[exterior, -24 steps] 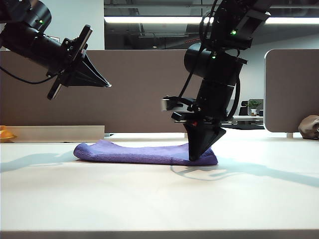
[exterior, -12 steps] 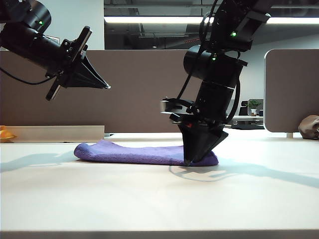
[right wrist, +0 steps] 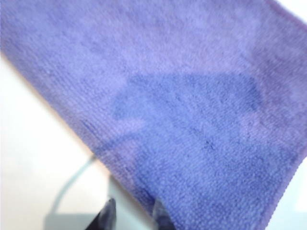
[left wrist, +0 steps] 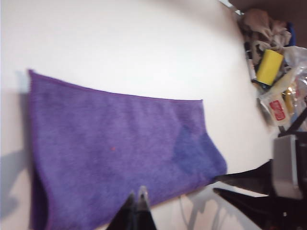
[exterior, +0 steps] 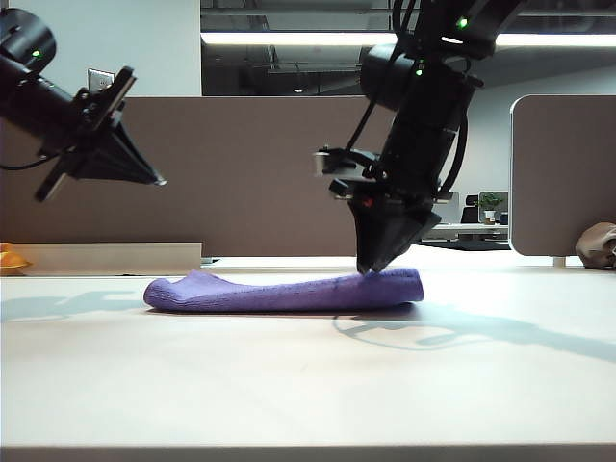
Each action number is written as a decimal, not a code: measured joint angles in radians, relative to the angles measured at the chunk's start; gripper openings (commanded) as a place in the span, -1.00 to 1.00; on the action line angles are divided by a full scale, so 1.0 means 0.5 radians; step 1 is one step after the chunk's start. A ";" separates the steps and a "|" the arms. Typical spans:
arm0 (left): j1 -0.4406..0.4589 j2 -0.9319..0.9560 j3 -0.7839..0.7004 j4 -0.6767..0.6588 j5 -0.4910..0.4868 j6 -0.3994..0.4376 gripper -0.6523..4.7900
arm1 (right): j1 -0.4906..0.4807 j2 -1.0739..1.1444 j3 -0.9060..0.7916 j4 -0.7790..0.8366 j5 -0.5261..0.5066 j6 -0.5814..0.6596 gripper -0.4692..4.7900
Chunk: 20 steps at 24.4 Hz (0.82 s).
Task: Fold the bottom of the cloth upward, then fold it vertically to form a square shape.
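White table point(exterior: 289, 385) fills the exterior view, smooth and matte. The cloth point(exterior: 284, 290) lies on it near the middle as a long, low, folded band, purple, fuzzy microfiber with a stitched edge; its left end bulges in a rounded fold, its right end is raised off the table.

Changes from a second ago: the right gripper point(exterior: 371, 269), earlier pressed down on the cloth's right end with its tips at table level, is now lifted so its tips sit just at the cloth's upper surface near that end. The cloth's right end, earlier pinched low under the tips, now is fuller and raised. The left gripper point(exterior: 154, 179) has swung away toward the left edge of the exterior view and hangs high above the table, well apart from the cloth.

Right wrist view: the right gripper's point(right wrist: 134, 213) two dark fingers stand apart, one over bare table, the other at the cloth's point(right wrist: 182, 105) edge; nothing is between them.

Left wrist view: the left gripper's point(left wrist: 136, 196) tips are pressed together, empty, above the cloth point(left wrist: 115, 148).

Past the table's far corner, a loose clutter point(left wrist: 273, 72) includes a yellow block; no container can be made out.
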 measured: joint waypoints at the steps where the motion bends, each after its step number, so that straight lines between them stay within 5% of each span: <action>1: 0.006 0.000 0.000 -0.032 -0.003 0.030 -0.75 | 0.001 -0.013 0.000 -0.001 0.002 0.005 -0.41; 12: -0.022 0.000 0.000 -0.252 -0.172 0.364 -0.75 | -0.002 -0.032 0.000 -0.037 -0.007 0.074 -0.37; 20: -0.022 0.001 0.000 -0.276 -0.223 0.423 -0.75 | -0.002 -0.032 -0.002 -0.237 -0.030 0.098 -0.37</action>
